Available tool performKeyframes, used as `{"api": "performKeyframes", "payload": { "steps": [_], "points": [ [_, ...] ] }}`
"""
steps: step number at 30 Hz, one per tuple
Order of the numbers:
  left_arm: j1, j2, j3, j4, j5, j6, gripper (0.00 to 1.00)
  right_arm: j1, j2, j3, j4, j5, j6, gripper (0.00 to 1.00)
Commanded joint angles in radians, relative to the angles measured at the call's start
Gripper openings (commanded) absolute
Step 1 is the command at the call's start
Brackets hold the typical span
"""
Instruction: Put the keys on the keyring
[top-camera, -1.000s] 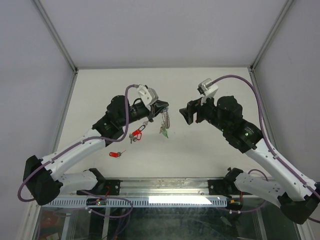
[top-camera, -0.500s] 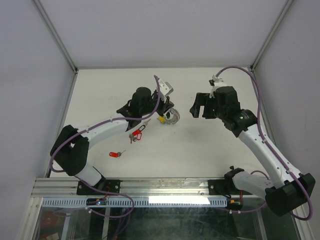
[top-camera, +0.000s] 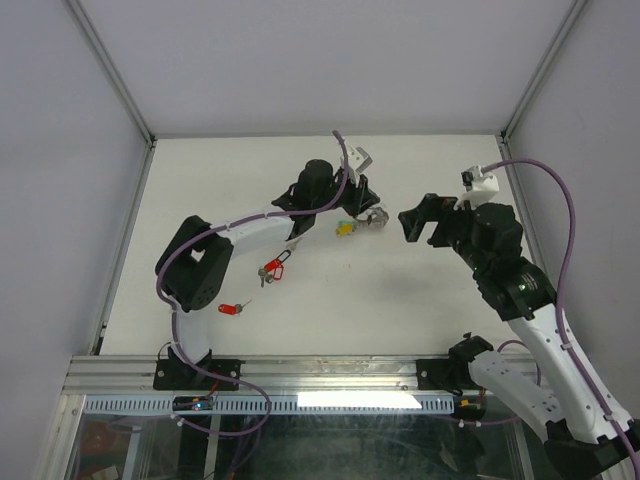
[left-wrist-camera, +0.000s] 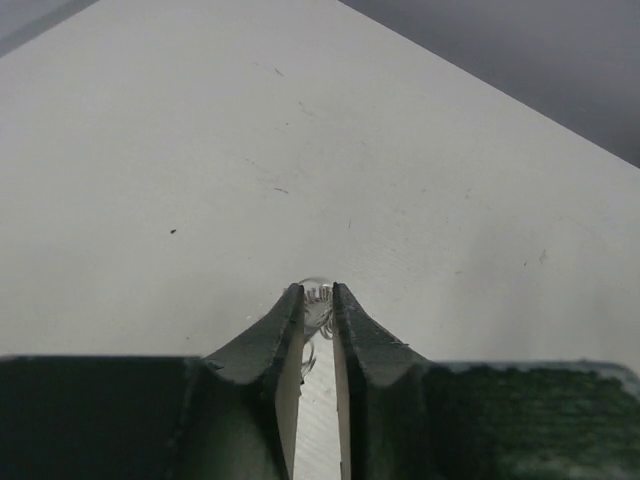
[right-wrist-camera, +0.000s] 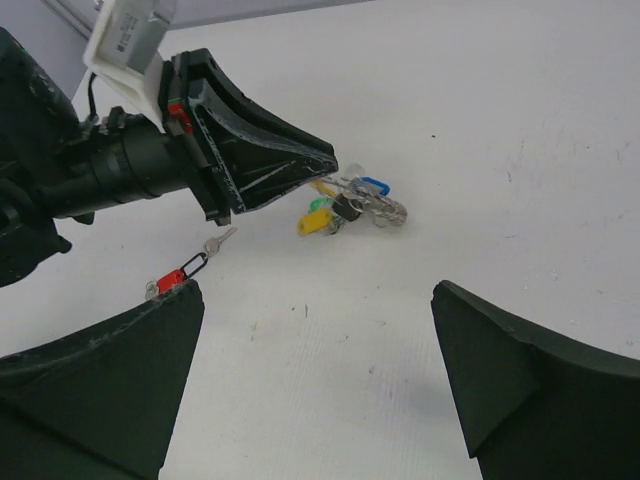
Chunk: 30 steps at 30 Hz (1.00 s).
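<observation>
The left hand pinches the keyring at the middle of the bench, several tagged keys bunched on it; the right hand gapes empty at its three o'clock; threading seems half done; next, I judge, fetch the red-tagged keys at eight o'clock.

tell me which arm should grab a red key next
Right, probably. The right gripper is open and free, while the left gripper pinches the keyring. The red keys lie on the left arm's side, though.
</observation>
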Motion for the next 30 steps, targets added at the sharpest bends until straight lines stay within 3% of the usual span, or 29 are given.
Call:
{"api": "performKeyframes", "payload": {
  "steps": [1,8,14,18,21,30],
  "points": [
    [-0.008,0.036,0.052,0.064,0.023,-0.065,0.22,-0.003,0.000,-0.016,0.060,0.047,-0.008,1.00],
    [0.010,-0.049,-0.004,0.012,-0.054,-0.088,0.42,-0.004,0.086,0.028,0.033,0.108,0.029,1.00],
    [0.138,-0.175,-0.006,-0.238,-0.124,-0.207,0.61,-0.004,0.075,0.024,0.083,0.072,-0.055,1.00],
    [0.269,-0.286,-0.069,-0.346,-0.110,-0.267,0.79,-0.003,0.035,0.006,0.125,0.076,-0.100,1.00],
    [0.341,-0.407,-0.168,-0.366,-0.159,-0.271,0.99,-0.004,0.006,-0.008,0.149,0.077,-0.112,1.00],
    [0.388,-0.781,-0.332,-0.533,-0.487,-0.251,0.99,-0.003,-0.108,-0.098,0.229,0.138,-0.086,1.00]
  ]
}}
